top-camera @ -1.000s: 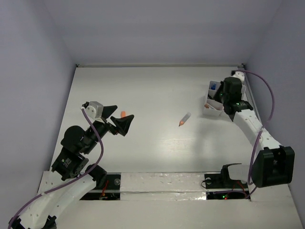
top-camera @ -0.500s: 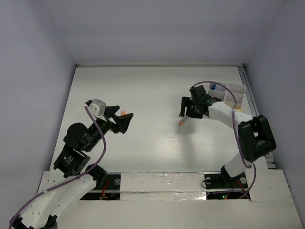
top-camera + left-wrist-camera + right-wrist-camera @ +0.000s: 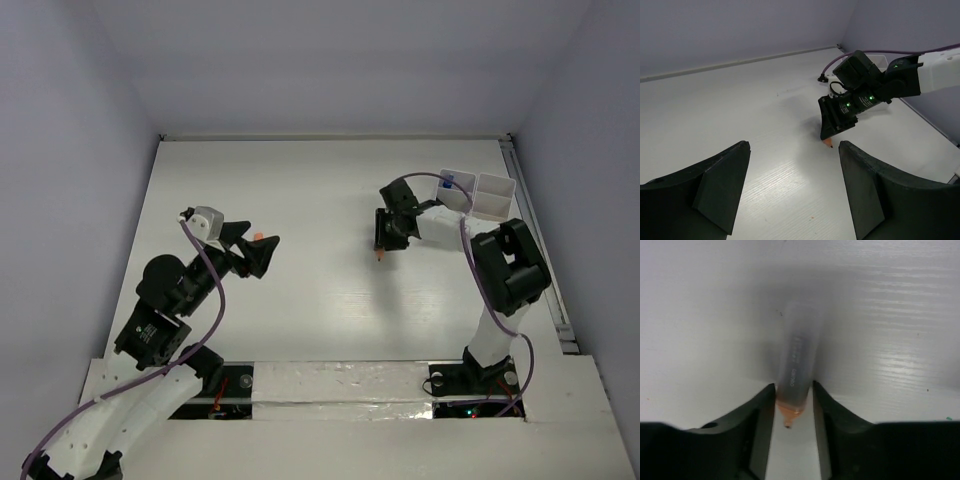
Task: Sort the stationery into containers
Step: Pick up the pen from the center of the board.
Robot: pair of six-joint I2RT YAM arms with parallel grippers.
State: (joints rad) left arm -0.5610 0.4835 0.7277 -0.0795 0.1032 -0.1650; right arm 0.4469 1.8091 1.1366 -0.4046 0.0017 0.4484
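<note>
A translucent grey pen with an orange tip (image 3: 799,360) lies near the middle right of the white table. My right gripper (image 3: 792,405) is down over it with a finger on each side, closing on it. In the top view that gripper (image 3: 386,236) hides most of the pen, and only the orange tip (image 3: 380,257) shows. The left wrist view shows the same tip (image 3: 828,143) under the right gripper (image 3: 836,122). My left gripper (image 3: 251,246) is open and empty above the left side of the table, beside a small orange marker (image 3: 258,238). The white divided tray (image 3: 482,196) stands at the far right.
A blue-capped item (image 3: 447,181) stands in the tray's left compartment. The right arm's purple cable (image 3: 425,178) arcs over the tray. Walls close in the table at the back and on both sides.
My right gripper has swung from the tray leftwards to the pen, come down over it and begun closing round it. The left arm has hardly moved.
</note>
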